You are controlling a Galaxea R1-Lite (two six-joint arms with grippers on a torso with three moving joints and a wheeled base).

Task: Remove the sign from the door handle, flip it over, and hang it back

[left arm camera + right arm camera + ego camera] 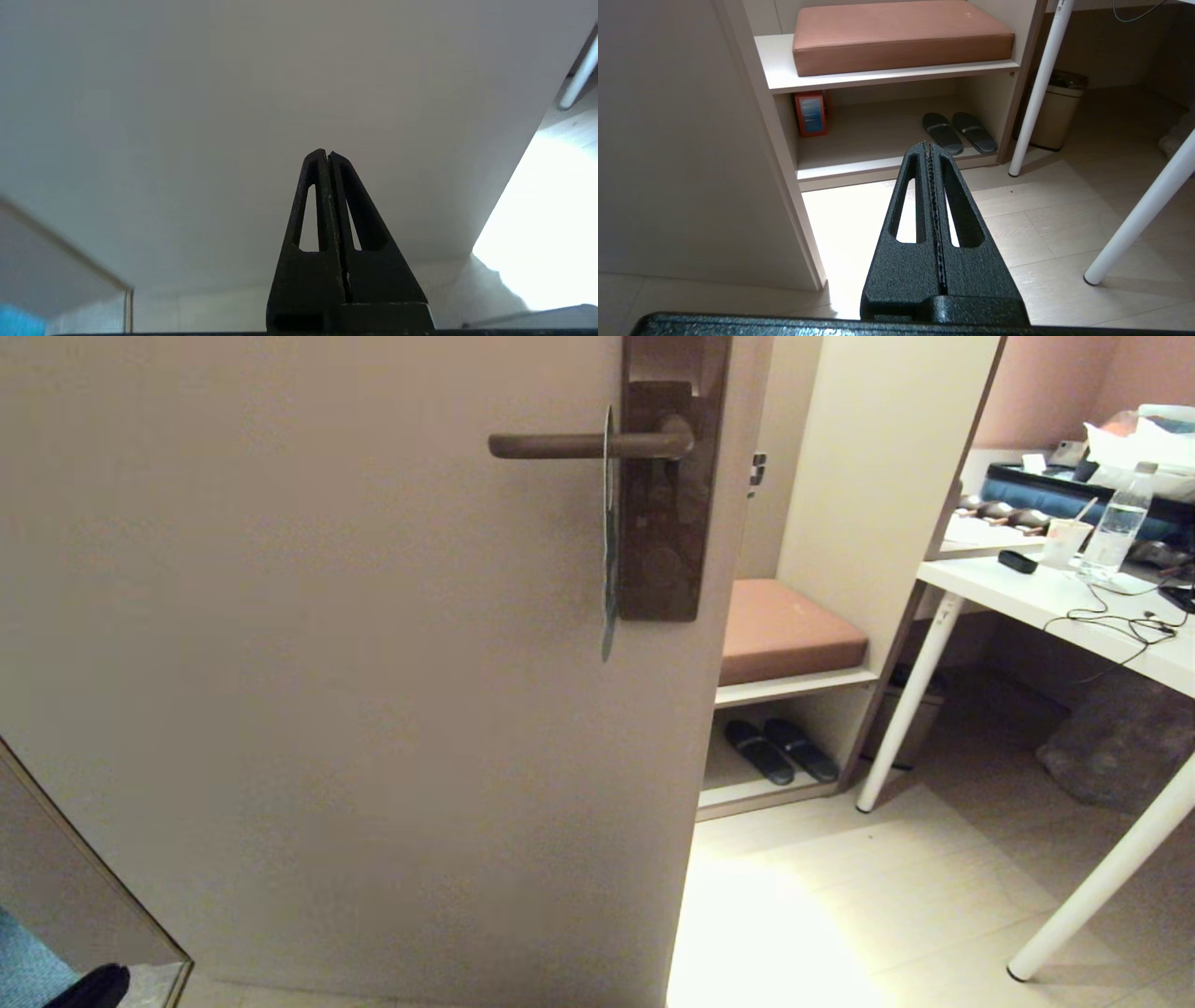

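Hanging edge-on from the door handle [560,446], the sign [609,551] is well above both pressed-together tools.

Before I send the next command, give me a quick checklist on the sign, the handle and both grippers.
1. Sign hung on the door handle: ok, it hangs edge-on beside the dark plate.
2. Which face points outward: cannot tell, only its thin edge shows.
3. Left gripper empty: ok, shut on nothing, facing the plain door.
4. Right gripper empty: ok, shut, aimed at the floor near the slippers.
5. Either gripper near the handle: not ok, no gripper shows by the handle in the head view.
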